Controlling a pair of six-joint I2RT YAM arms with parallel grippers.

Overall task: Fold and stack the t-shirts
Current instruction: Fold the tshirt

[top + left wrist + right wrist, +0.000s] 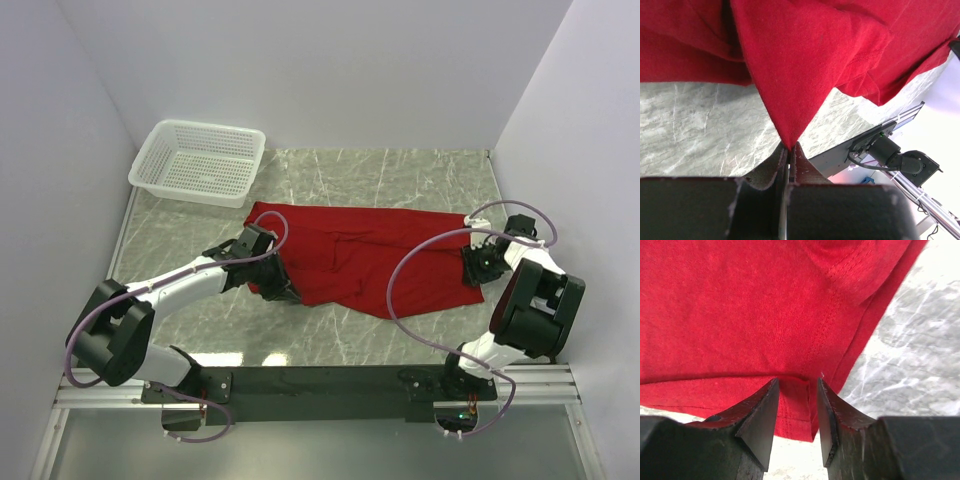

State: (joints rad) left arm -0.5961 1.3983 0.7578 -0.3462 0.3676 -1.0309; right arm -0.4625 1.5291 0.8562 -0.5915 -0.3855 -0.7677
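Note:
A red t-shirt (360, 255) lies spread and rumpled across the middle of the marble table. My left gripper (275, 285) is at its near left edge, shut on a pinched point of red cloth (789, 142) that stretches away from the tips in the left wrist view. My right gripper (470, 268) is at the shirt's right end. In the right wrist view its jaws stand apart around a hemmed corner of the shirt (797, 405), with cloth between the fingertips (765, 405) but not clamped.
A white plastic basket (198, 162) stands at the back left of the table (400, 175). White walls close in the left, back and right. The black arm-mount rail (330, 382) runs along the near edge.

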